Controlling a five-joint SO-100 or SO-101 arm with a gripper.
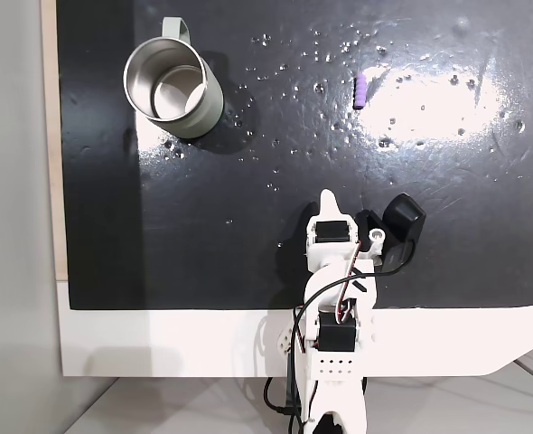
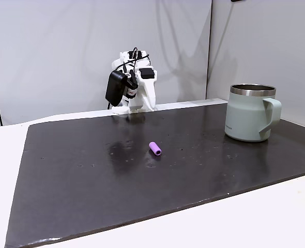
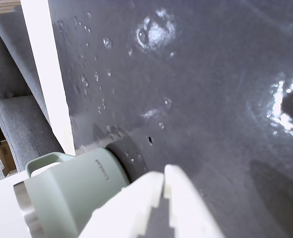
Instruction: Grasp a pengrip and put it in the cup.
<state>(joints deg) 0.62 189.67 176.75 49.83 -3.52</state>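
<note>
Arm is folded up at the near edge of the counter (image 1: 483,344), over the black mat (image 1: 203,244). Fingers (image 3: 162,179) are clenched, tips touching in the wrist view, nothing between them. In a fixed view from above, the gripper tip (image 1: 329,197) points up the mat, toward the far edge.

Pengrip (image 1: 360,90) lies loose on the mat, well ahead of the tip and a bit to its right in that view, nearer the far edge than the arm. Its long axis runs roughly near-to-far, close to in line with the arm's reach, so I'd guess fingers need to open and straddle it across the short way, w/ little wrist turn. In a fixed view from the side, the pengrip (image 2: 155,148) sits mid-mat, flat on its side.

Cup (image 1: 173,88) stands upright toward the far left corner in the view from above, well apart from the pengrip, mouth open, handle to the far edge.

Grasp not yet begun.
</note>
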